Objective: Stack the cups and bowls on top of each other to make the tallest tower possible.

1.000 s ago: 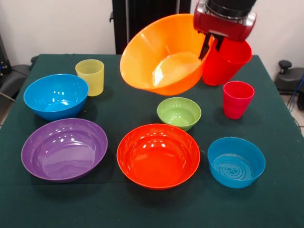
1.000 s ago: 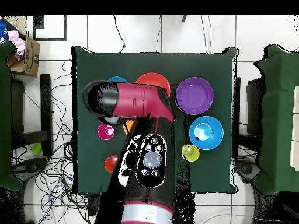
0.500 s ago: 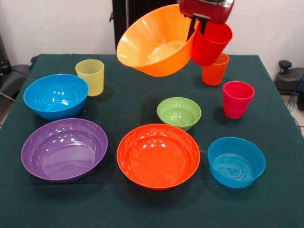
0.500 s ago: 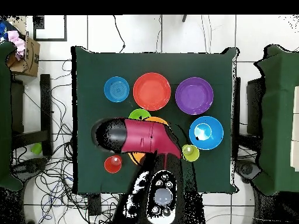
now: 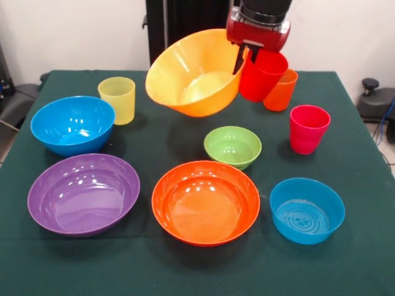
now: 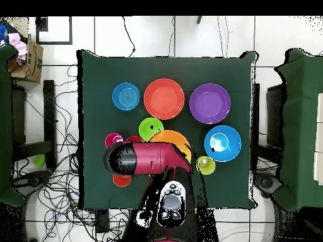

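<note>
One hand (image 5: pixel 242 58) raised, gripping tilted yellow-orange bowl (image 5: pixel 188 77), red cup (image 5: pixel 261 75)

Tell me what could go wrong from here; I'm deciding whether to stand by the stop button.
1. The gripper holds the large yellow-orange plastic bowl by its rim only, steeply tilted in the air; it might slip and fall towards the small light green bowl.
2. The red plastic cup hangs tilted against the gripper, close to the orange cup; it could knock that over.
</note>
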Action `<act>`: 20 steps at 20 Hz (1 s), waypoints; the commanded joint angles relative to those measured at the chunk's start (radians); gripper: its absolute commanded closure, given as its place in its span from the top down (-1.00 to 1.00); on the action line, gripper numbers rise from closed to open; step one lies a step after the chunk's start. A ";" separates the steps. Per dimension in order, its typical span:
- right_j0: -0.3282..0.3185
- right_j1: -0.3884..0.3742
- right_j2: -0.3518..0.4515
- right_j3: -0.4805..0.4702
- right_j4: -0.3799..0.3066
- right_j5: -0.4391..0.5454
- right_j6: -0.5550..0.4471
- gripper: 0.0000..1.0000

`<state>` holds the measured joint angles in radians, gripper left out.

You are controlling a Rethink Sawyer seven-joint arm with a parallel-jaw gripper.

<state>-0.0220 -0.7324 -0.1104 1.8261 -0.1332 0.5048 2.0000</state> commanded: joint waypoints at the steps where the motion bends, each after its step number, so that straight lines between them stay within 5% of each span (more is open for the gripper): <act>1: -0.007 0.046 0.085 0.046 -0.083 -0.050 0.001 1.00; 17: -0.046 0.052 0.104 0.011 -0.096 -0.042 -0.027 1.00; 20: -0.009 0.023 0.061 -0.003 -0.093 -0.004 0.009 1.00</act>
<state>-0.0317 -0.7209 -0.1073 1.8316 -0.1635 0.4969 2.0000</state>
